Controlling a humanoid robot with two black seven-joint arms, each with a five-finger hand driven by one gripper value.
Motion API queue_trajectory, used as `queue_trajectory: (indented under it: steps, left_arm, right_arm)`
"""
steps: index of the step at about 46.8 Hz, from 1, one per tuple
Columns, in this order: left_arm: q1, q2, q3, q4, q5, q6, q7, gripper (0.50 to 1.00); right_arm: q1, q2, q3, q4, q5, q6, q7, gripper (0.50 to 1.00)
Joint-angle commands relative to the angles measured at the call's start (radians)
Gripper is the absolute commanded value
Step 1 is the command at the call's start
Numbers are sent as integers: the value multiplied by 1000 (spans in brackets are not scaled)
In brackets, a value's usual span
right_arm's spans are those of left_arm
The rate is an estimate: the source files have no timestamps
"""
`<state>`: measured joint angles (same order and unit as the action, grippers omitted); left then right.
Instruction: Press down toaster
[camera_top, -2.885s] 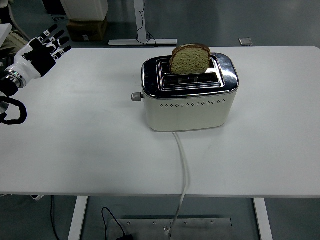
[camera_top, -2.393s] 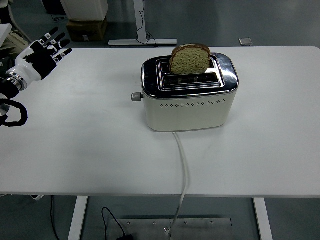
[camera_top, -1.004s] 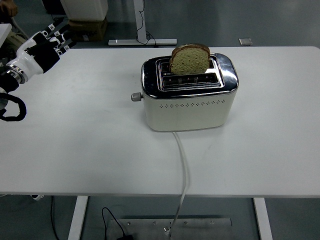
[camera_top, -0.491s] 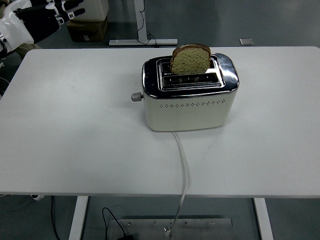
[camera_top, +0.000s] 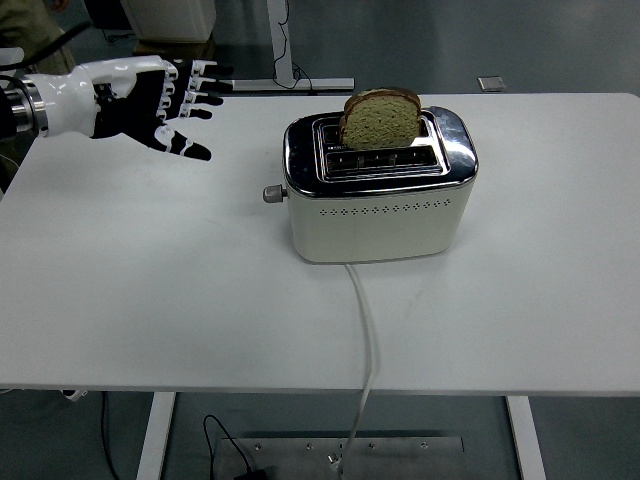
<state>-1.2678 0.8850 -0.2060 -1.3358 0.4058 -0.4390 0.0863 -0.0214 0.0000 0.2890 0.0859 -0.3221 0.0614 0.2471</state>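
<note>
Toaster (camera_top: 380, 190) holds bread (camera_top: 380, 118); left robot hand (camera_top: 150, 100) spread, empty, well apart.

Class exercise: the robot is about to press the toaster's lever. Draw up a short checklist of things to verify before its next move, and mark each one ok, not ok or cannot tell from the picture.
1. Bread seated in a slot of the toaster: ok, the slice stands up out of the top.
2. Lever knob reachable: ok, it sticks out on the toaster's left end with bare table beside it.
3. Left hand free: ok, fingers spread, holding nothing.
4. Hand at the lever: not ok, it hovers well to the knob's left and above.
5. Cord plugged in: cannot tell, it runs off the near edge.
</note>
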Motion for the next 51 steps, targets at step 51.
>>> queue_trajectory:
  steps: [51]
  left_arm:
    - [-1,-117,105,7,235,-32,27,1000]
  right_arm:
    - [0,0,-1,0,0,0,0,998]
